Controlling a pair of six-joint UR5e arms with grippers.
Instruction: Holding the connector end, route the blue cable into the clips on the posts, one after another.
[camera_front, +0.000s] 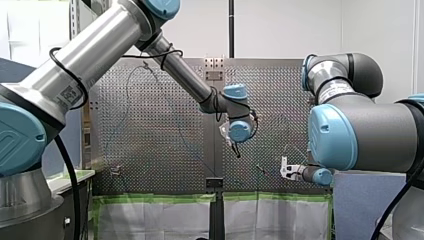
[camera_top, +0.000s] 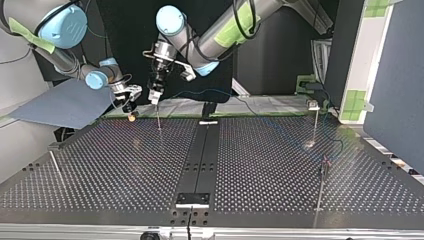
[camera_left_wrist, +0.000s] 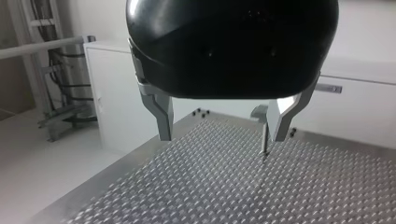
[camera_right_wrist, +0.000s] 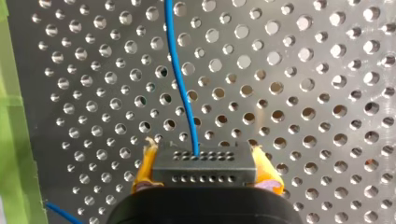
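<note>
- The silver perforated metal table (camera_top: 125, 165) fills the work area. A dark rail (camera_top: 200, 160) runs down its middle in the top view, and strips of green tape (camera_front: 150, 198) line its edge in the front view.
- Around it are white cabinets (camera_left_wrist: 121, 93) in the left wrist view and a blue-grey panel (camera_top: 65, 102) at the top view's left.
- Four thin metal posts (camera_top: 316, 122) rise from the table, well apart: two at the top view's right, one at its left and one near the far edge.
- My right gripper (camera_right_wrist: 202, 151) has its yellow pads (camera_right_wrist: 142, 171) clamped on the two ends of a dark rectangular connector (camera_right_wrist: 203, 170) with rows of small holes, held above the table.
- The blue cable (camera_right_wrist: 180, 79) leaves the connector's middle and runs away over the holes ahead of that gripper. Another blue stretch shows near the green tape.
- My left gripper (camera_left_wrist: 223, 138), black with metal fingers, hangs with its fingers spread wide and nothing between them. One post stands just beside a fingertip; I cannot tell whether they touch.
- In the top view the cable is only a faint line. It seems to trail towards the posts at that view's right, but it is too thin to tell whether it sits in any clip.
- In the front view my right arm's bulky joints hide much of the table at that side.
</note>
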